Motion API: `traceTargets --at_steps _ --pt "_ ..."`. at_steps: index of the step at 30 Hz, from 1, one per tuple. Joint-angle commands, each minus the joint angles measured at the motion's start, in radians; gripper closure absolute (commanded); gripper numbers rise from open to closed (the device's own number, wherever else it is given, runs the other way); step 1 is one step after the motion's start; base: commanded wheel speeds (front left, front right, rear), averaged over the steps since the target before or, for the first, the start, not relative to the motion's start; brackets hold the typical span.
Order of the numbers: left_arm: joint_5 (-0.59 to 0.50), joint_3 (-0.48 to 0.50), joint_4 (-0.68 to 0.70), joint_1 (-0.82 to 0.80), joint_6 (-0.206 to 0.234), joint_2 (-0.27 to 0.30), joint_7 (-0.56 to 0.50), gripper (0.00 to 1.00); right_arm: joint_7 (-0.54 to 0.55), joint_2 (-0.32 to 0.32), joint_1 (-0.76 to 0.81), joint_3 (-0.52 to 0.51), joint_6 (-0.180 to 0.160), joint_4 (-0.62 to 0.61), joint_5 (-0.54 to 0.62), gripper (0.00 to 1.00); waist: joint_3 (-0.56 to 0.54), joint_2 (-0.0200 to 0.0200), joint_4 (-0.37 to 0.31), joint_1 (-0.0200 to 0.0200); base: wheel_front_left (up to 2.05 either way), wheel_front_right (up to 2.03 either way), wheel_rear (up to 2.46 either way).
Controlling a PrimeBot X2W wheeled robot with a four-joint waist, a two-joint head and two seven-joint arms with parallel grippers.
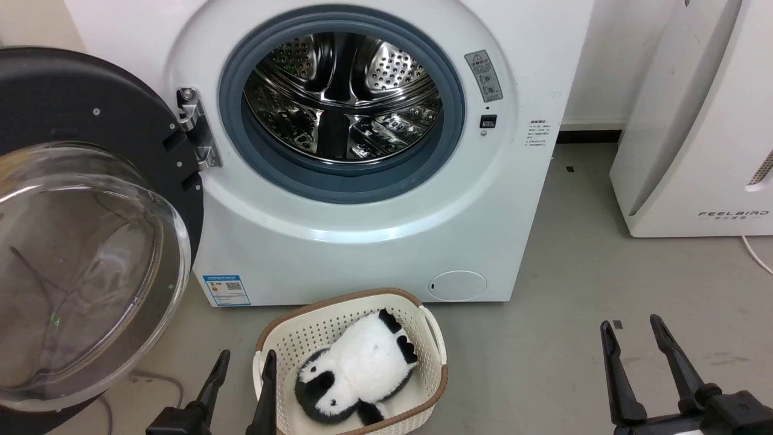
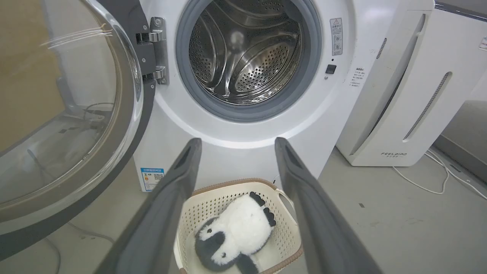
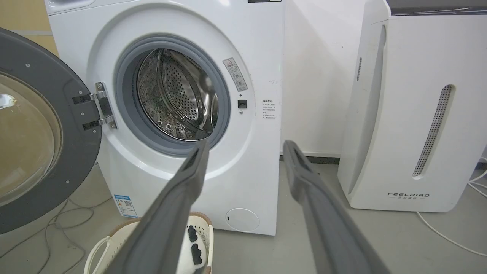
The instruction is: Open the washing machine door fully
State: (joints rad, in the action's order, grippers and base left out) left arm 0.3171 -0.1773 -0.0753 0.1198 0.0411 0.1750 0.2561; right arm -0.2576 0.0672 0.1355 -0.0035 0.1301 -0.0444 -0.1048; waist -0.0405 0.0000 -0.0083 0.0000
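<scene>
Both pairs empty. Left fingers (image 1: 212,380) are apart, nothing between them; right fingers (image 1: 615,368) are also apart and well clear of everything.

The washing machine door (image 1: 90,229) stands swung out wide, up and to the left of your left fingers. It hangs off the hinge (image 1: 196,127) on the left side of the washing machine (image 1: 362,241). The steel drum (image 1: 344,96) is fully exposed straight ahead of them. It looks at or near full swing, though I can't tell whether any travel is left.

Handling, as a judgement:
- The door is rigid and fairly heavy because of the glass bowl.
- It moves only along its hinge arc, so don't lift or twist it.
- The glossy black rim is probably slippery, so push flat rather than pinch.
- Contact the rim on the free edge, the side farthest from the hinge, for leverage.
- Keep off the clear bowl, which is breakable and curved enough for fingers to skid.

Room:
- The wicker-rimmed basket (image 1: 436,338) with the panda plush (image 1: 356,374) sits just beside and ahead of your left fingers, so sweep left and away from it.
- Cables (image 3: 53,224) lie on the floor under the door; stay above them.
- There is bare floor (image 1: 604,272) ahead of the right fingers.
- The FEELBIRD unit (image 1: 694,151) is up and to their right, well apart.
</scene>
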Motion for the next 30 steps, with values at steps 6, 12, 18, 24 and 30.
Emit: traceTargets --at_steps 6,12,18,24,30 --pt "-0.043 0.002 0.000 0.013 0.006 -0.008 0.005 0.00 -0.004 -0.007 0.015 -0.004 0.001 0.005 -0.004 0.00 0.008 0.0000 -0.004 0.0000 0.00 0.00 0.00" --pt "-0.060 0.009 0.000 0.014 0.004 -0.021 0.006 0.00 -0.004 -0.010 0.012 -0.007 0.001 0.007 -0.005 0.00 0.013 0.0000 0.002 0.0000 0.00 0.00 0.00" --pt "-0.054 0.008 0.001 0.003 -0.005 -0.029 -0.002 1.00 0.001 -0.005 -0.001 -0.006 0.000 0.005 0.000 1.00 0.015 0.0000 0.008 0.0000 0.00 0.00 0.00" --pt "-0.064 0.013 0.003 -0.002 -0.006 -0.033 -0.011 1.00 0.011 -0.006 -0.006 -0.006 0.000 0.007 0.004 1.00 0.016 0.0000 0.008 0.0000 0.00 0.00 0.00" --pt "-0.077 0.021 0.007 -0.008 -0.008 -0.038 -0.024 1.00 0.023 -0.006 -0.013 -0.005 0.000 0.009 0.009 1.00 0.017 0.0000 0.008 0.0000 0.00 0.00 0.00"
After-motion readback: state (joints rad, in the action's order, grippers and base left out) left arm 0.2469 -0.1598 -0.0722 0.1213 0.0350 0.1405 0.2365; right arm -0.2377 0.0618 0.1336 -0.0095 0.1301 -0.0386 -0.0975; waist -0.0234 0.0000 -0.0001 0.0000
